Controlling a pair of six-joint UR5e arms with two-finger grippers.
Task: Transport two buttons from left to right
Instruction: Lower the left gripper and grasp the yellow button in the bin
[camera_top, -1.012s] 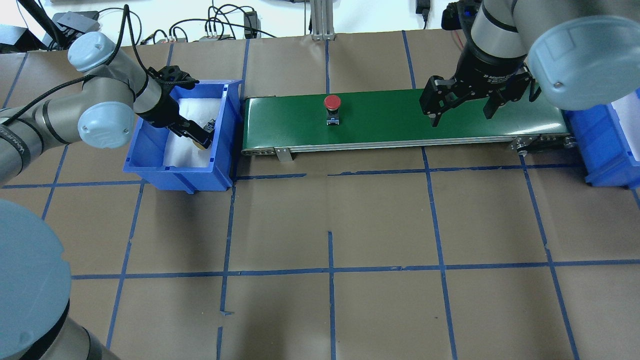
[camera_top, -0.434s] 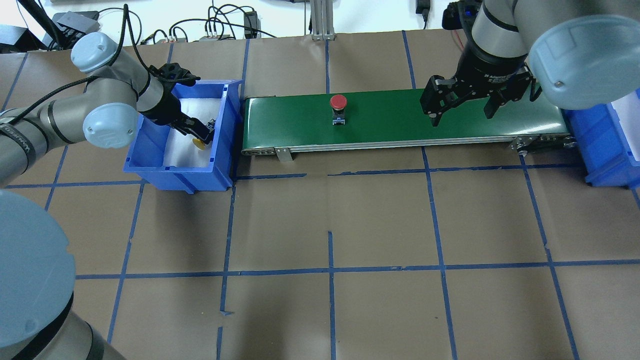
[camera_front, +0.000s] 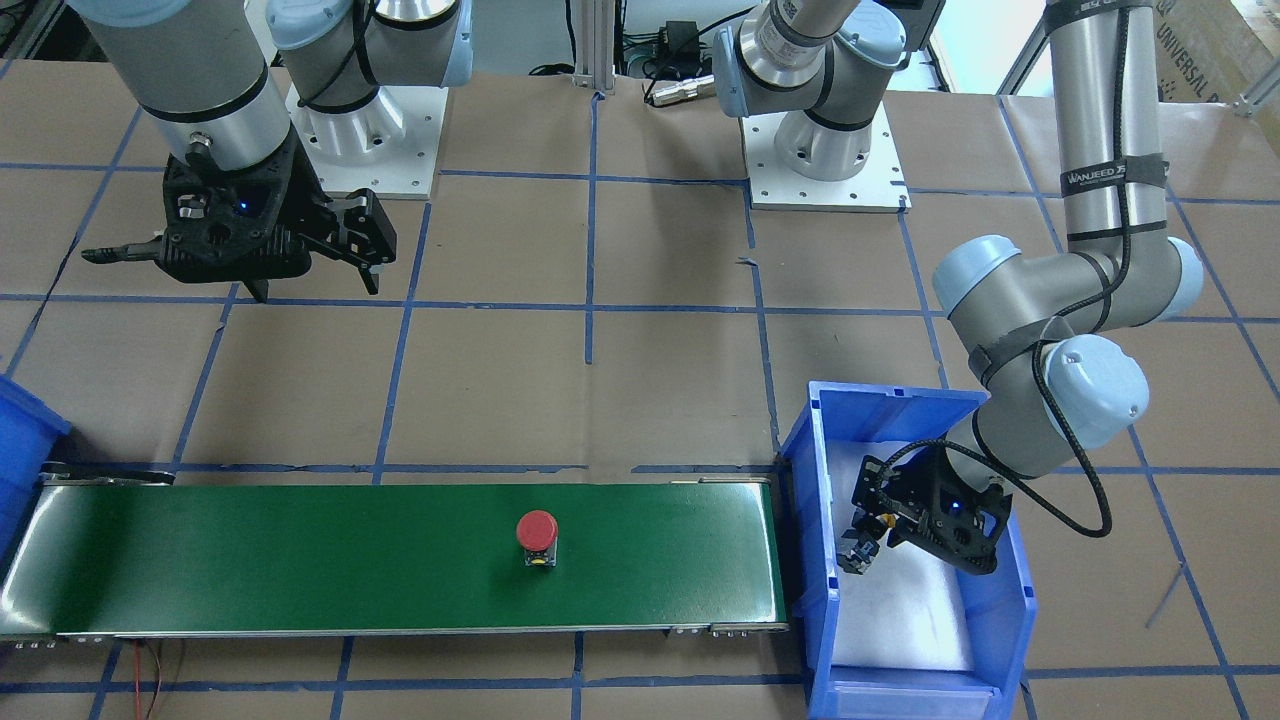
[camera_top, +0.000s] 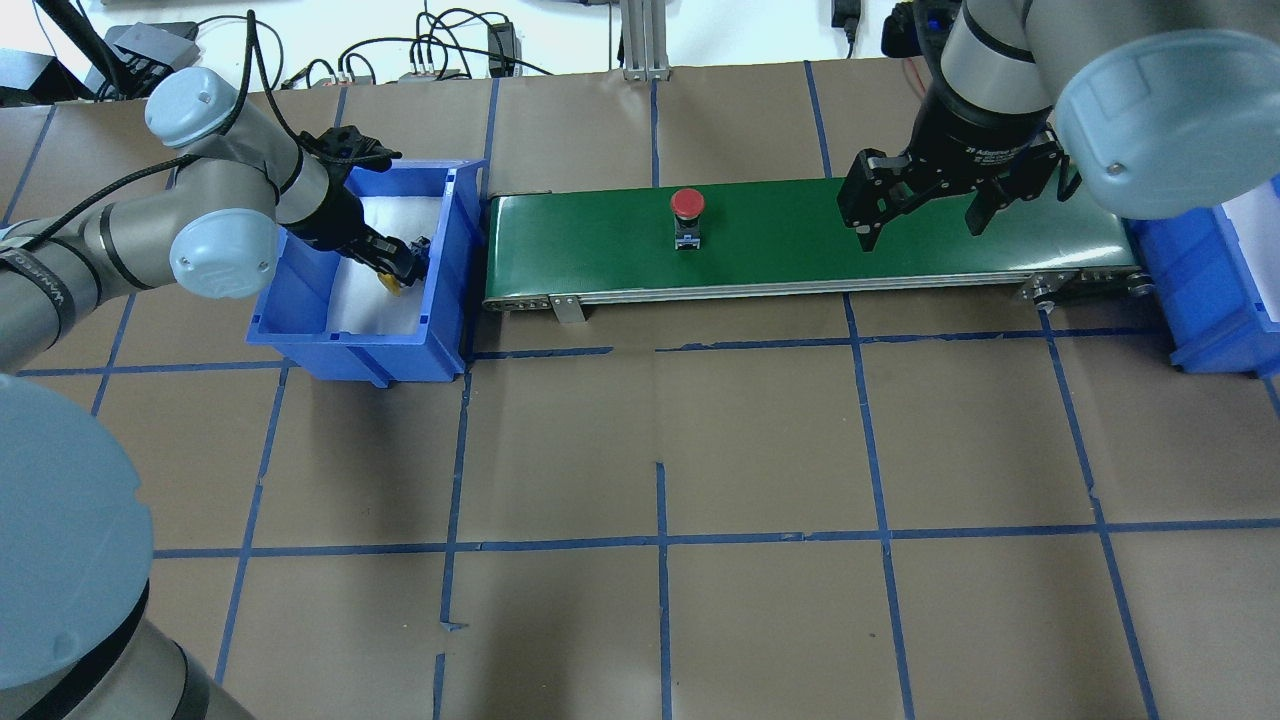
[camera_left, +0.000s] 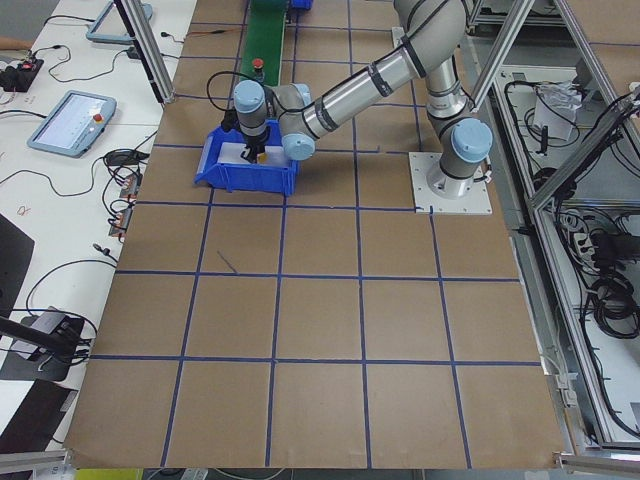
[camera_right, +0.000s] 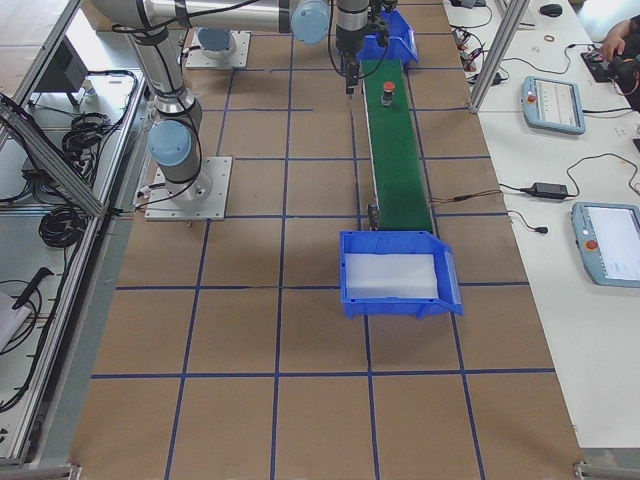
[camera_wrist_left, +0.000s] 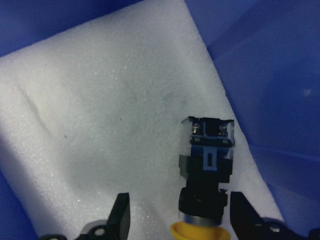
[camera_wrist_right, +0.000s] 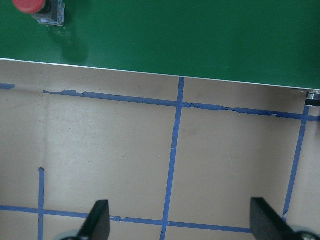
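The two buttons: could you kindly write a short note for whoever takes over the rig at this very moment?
Left gripper: open, straddling the yellow button, which lies on foam in the left bin.
Right gripper: open, empty, raised by the right part of the belt.
Red button: upright on the belt, short of the right bin.
Done: red button placed on the belt.
Left: both buttons into the right bin.

Not much to read here tbh. The black strap round the left arm says WANJEED in white. The cardboard box at the corner of the front-facing view has UNIVERSAL printed on it. There's white lettering on the right arm's wrist, too small to make out.
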